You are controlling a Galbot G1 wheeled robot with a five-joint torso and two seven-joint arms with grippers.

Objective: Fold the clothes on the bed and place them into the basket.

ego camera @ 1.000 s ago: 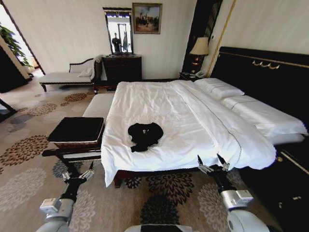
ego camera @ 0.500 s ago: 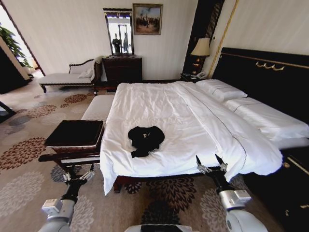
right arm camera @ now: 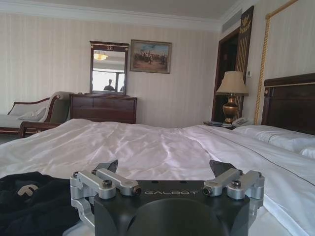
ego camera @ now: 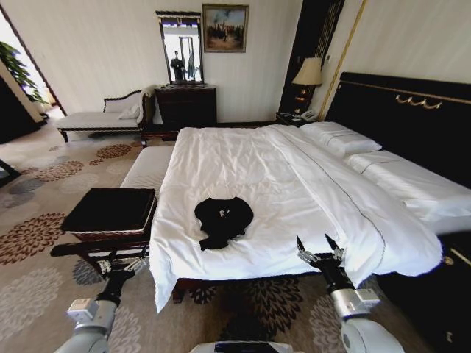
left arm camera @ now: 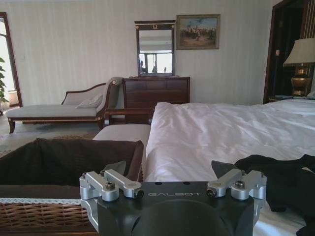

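The clothes [ego camera: 223,219], a crumpled black T-shirt with white lettering, lie near the foot of the bed [ego camera: 250,162] on its white duvet. The basket [ego camera: 110,235], brown wicker with a black lining, stands on a dark stand at the bed's left foot corner. My left gripper [ego camera: 121,266] hangs open over the carpet just before the basket. My right gripper [ego camera: 319,248] stands open at the duvet's front edge, to the right of the clothes. In the left wrist view the open gripper [left arm camera: 170,169] faces the basket [left arm camera: 44,216] and the clothes [left arm camera: 285,182]. In the right wrist view the open gripper [right arm camera: 165,167] faces the bed [right arm camera: 147,142], with the clothes [right arm camera: 29,201] beside it.
A long white-cushioned bench [ego camera: 151,165] runs along the bed's left side behind the basket. A pale chaise longue [ego camera: 103,118] and a dark dresser [ego camera: 185,103] stand at the far wall. A lamp [ego camera: 307,73] stands by the headboard. Patterned carpet [ego camera: 37,279] spreads to the left.
The whole head view has shifted: the camera has come closer to the bed, so bed, clothes and basket sit lower and larger. Both arms hold the same pose, open.
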